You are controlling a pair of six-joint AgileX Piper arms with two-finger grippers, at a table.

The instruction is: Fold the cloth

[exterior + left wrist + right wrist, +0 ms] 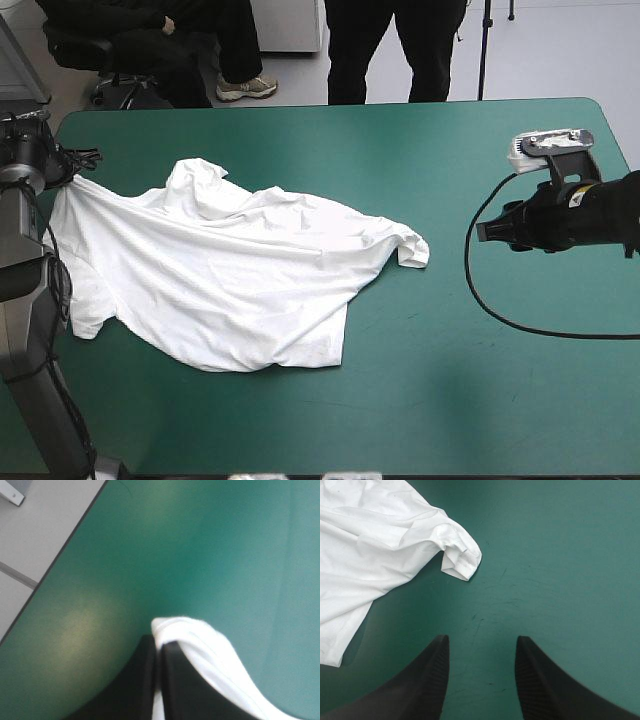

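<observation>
High view, cloth: white short-sleeved fabric T-shirt [230,285], spread but rumpled on the left half of the teal-green covered tabletop [450,390]; long axis running from the left edge toward the right.
High view, left side: black fin-fingered left hand [66,172] at the tabletop's left edge, touching a corner of the T-shirt drawn taut toward it.
High view, right side: black fin-fingered right hand [487,232] over bare cover, well apart from the cloth, pointing toward the curled sleeve [412,252].
Left wrist view, grip: all but closed, with a white fold of T-shirt [200,650] pinched between the fingers.
Right wrist view, grip: partly open, nothing between the fingers.
Right wrist view, target: sleeve [461,562] ahead of the hand and off to one side, resting on the cover.
Deciding relation: free sleeve end nearer the right hand, opposite the pinched corner; likely a reach across to it before any fold.
</observation>
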